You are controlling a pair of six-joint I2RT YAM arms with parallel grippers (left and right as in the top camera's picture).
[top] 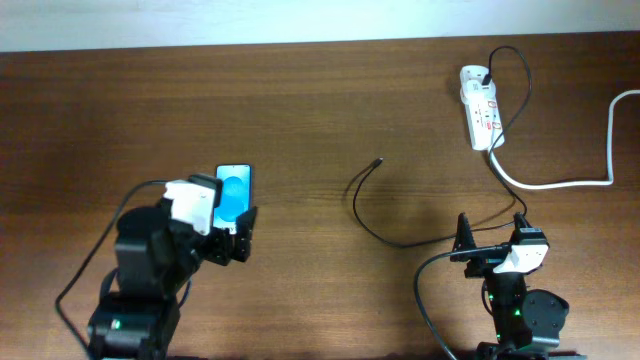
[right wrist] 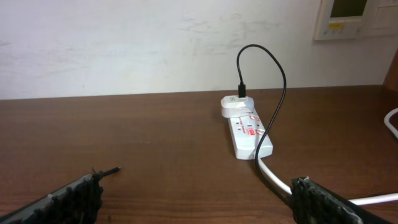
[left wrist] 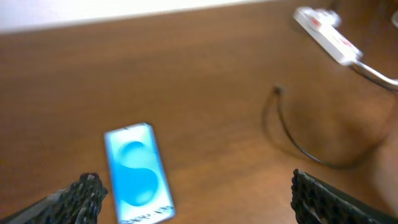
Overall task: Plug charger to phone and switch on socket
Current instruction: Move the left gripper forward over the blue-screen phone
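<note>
Found left jaws spread wide just short of the phone, face-up on the bench, long axis running away from them — nearer arm for it. Found right jaws equally wide, connector tip of the charger loose ahead-left, well apart from the phone. Noted plug end already seated in the far socket; nothing barring either approach.

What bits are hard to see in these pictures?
- Overhead: the near end of the slim blue-screened phone is hidden by the left fingers.
- Left wrist: blur makes the phone's white band unreadable.
- Overhead: red switches on the white power strip are too small to tell on from off.
- Overhead: the thick white cord runs off the right edge.
</note>
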